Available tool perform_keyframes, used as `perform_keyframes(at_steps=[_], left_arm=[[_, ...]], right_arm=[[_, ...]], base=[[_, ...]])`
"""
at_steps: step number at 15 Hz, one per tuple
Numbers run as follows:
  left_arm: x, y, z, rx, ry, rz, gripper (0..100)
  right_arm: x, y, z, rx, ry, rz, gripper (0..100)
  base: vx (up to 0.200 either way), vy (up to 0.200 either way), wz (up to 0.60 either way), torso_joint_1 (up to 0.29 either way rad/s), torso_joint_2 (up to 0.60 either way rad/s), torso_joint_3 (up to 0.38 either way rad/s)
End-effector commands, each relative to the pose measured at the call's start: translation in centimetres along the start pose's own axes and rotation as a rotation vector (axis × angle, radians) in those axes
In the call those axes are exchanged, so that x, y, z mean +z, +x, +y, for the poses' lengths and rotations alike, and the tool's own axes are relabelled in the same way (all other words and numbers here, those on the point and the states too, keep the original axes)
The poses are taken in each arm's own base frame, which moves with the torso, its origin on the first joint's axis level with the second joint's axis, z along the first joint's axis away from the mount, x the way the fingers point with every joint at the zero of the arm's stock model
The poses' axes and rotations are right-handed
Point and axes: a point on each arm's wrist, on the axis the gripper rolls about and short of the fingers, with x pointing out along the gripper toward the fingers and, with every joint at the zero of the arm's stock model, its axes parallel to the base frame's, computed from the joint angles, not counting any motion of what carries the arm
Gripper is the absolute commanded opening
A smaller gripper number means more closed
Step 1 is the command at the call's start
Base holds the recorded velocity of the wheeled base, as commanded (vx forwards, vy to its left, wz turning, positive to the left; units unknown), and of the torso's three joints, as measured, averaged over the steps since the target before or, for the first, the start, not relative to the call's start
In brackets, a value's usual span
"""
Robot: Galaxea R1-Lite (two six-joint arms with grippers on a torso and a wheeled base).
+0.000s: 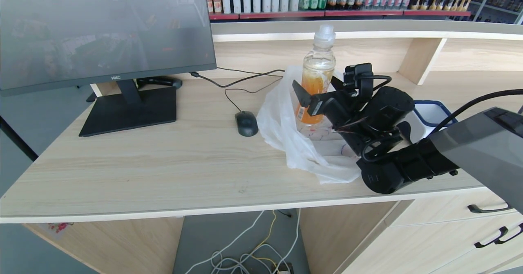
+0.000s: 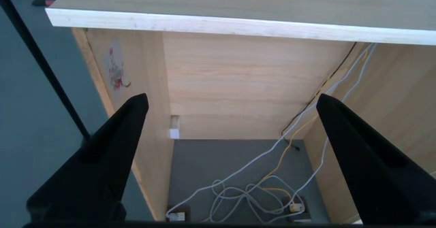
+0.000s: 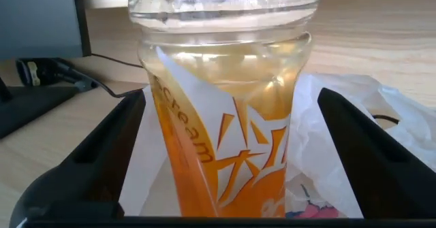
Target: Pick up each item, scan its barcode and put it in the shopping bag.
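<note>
Head view entry: bottle in the bag, my right hand spread around it

Item. One clear plastic bottle of orange drink with a white cap (image 1: 318, 73), upright, its base down inside the thin white plastic shopping bag (image 1: 286, 143). The bag lies crumpled and open on the pale wood-grain counter (image 1: 163, 155), just beside a blue-rimmed white tray (image 1: 433, 112).

Right hand (image 1: 325, 86). Spread wide, one finger on each side of the bottle at label height. The right wrist view shows the bottle (image 3: 225, 119) between the two dark fingers (image 3: 102, 160), close to each. I cannot tell whether either one touches it. White bag plastic (image 3: 340, 99) shows behind.

Left hand (image 2: 231, 102). Spread wide and holding nothing, low in front of the counter's edge, facing the cables under it.

Step in hand. I judge this to be bagging: the bottle stands on its own inside the bag, so release looks done.

Next move calls for. Drawing my right hand straight back, level, so that neither finger clips the tall bottle and tips it, nor drags the loose plastic along. After that, the search for another item to scan.
</note>
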Motion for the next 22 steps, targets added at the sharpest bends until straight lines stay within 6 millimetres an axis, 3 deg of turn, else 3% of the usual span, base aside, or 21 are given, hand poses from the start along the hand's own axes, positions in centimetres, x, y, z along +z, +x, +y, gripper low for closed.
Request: perform_keyframes(at_steps=[1, 3, 7, 10, 14, 19, 22], left_arm=[[0.0, 0.0, 0.0, 0.000, 0.001, 0.000, 100], [0.0, 0.0, 0.0, 0.000, -0.001, 0.000, 100], [0.0, 0.0, 0.0, 0.000, 0.001, 0.000, 100], [0.0, 0.0, 0.0, 0.000, 0.001, 0.000, 100], [0.0, 0.0, 0.0, 0.000, 0.001, 0.000, 100], [0.0, 0.0, 0.0, 0.000, 0.007, 0.000, 100], [0.0, 0.0, 0.0, 0.000, 0.002, 0.000, 100]], right_arm=[[1.5, -0.3, 0.0, 0.004, -0.005, -0.036, 100], [2.6, -1.5, 0.4, 0.017, -0.002, -0.030, 100], [4.7, -6.0, 2.2, 0.067, -0.001, 0.003, 100], [4.2, -7.9, 2.3, 0.071, -0.001, 0.019, 100], [5.3, -11.4, 3.1, 0.107, 0.012, 0.082, 100], [6.5, -12.4, 5.3, 0.175, 0.071, 0.070, 100], [6.3, -12.3, 5.4, 0.178, 0.072, 0.072, 100]], base=[[0.000, 0.000, 0.00, 0.000, 0.00, 0.000], [0.000, 0.000, 0.00, 0.000, 0.00, 0.000], [0.000, 0.000, 0.00, 0.000, 0.00, 0.000], [0.000, 0.000, 0.00, 0.000, 0.00, 0.000], [0.000, 0.000, 0.00, 0.000, 0.00, 0.000], [0.000, 0.000, 0.00, 0.000, 0.00, 0.000], [0.000, 0.000, 0.00, 0.000, 0.00, 0.000]])
